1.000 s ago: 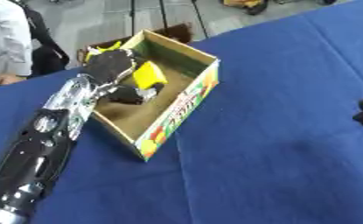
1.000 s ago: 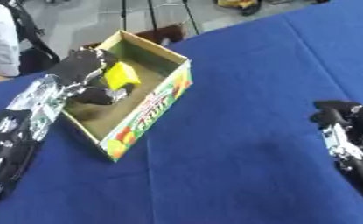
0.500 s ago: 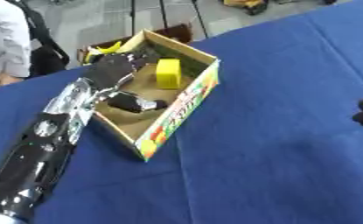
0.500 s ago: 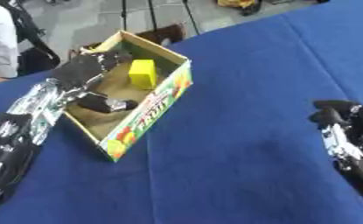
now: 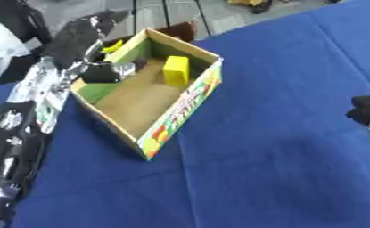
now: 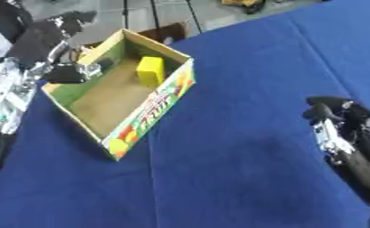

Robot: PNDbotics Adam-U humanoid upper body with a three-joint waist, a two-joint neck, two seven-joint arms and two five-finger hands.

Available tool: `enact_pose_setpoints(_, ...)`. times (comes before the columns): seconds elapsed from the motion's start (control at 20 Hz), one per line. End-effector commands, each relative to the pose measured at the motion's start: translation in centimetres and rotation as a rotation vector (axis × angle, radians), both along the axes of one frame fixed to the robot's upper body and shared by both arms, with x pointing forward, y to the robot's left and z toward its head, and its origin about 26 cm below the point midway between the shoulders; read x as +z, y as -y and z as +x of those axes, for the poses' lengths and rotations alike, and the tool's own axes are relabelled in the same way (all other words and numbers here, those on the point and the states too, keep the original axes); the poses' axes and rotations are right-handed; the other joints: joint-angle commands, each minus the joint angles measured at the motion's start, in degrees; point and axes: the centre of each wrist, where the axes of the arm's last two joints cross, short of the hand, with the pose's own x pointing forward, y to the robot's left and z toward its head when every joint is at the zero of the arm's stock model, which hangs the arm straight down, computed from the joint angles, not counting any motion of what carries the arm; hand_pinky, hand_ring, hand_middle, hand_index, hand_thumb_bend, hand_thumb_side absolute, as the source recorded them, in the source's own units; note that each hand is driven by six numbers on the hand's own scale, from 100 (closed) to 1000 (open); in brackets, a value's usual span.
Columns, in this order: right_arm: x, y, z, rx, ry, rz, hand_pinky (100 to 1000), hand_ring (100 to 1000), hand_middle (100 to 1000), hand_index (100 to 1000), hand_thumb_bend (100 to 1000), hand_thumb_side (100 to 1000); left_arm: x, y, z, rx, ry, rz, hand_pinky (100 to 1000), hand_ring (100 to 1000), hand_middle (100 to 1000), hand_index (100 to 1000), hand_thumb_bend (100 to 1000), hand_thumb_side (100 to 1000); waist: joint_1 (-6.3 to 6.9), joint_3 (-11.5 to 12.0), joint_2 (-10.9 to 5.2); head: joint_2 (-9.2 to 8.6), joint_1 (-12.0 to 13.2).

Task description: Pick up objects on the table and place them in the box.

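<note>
while the yellow block (image 5: pixel 175 70) stands in the box (image 5: pixel 184 107), the left hand (image 5: pixel 82 33) hovers over the box's rim — fingers relaxed (empty).

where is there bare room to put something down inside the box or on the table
Inside the cardboard box, the near floor below the yellow block is bare. The blue table between the box and the right hand is open. The box's far-left corner is crowded by the left hand.

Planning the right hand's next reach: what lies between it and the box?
Only bare blue tablecloth lies between the right hand and the box; the right eye view shows it best.
</note>
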Motion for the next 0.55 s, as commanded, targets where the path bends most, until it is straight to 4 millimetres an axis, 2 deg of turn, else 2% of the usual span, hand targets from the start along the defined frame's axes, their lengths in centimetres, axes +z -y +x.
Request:
enact_pose_setpoints(0.05, 0.6, 0.2, -0.3, -0.021, 0.035, 0.029, 824, 873, 590, 757, 100, 668, 1.6, -2.1, -2.0, 0.009, 0.128, -0.083, 391, 624, 735, 965, 396, 1000, -1.3, 1.46, -1.85, 2.09, -1.06)
enact_pose_setpoints(0.15, 0.6, 0.2, -0.3, -0.032, 0.04, 0.046, 824, 873, 590, 757, 100, 669, 0.2, -1.8, -2.5, -0.015, 0.151, -0.142, 365, 597, 703, 956, 396, 1000, -2.18, 2.96, -2.04, 2.53, -1.63)
enact_pose_setpoints(0.3, 0.7, 0.2, -0.3, -0.039, 0.045, 0.067, 823, 872, 591, 757, 100, 672, -2.1, -0.9, -3.3, -0.05, 0.175, -0.231, 350, 576, 675, 949, 481, 1000, -3.42, 4.51, -2.59, 3.15, -1.94)
enact_pose_setpoints(0.55, 0.8, 0.1, -0.2, -0.049, 0.06, 0.093, 822, 871, 592, 757, 100, 680, -5.5, 0.8, -5.0, -0.117, 0.21, -0.363, 343, 565, 663, 944, 543, 1000, -5.25, 6.35, -3.37, 4.6, -1.89)
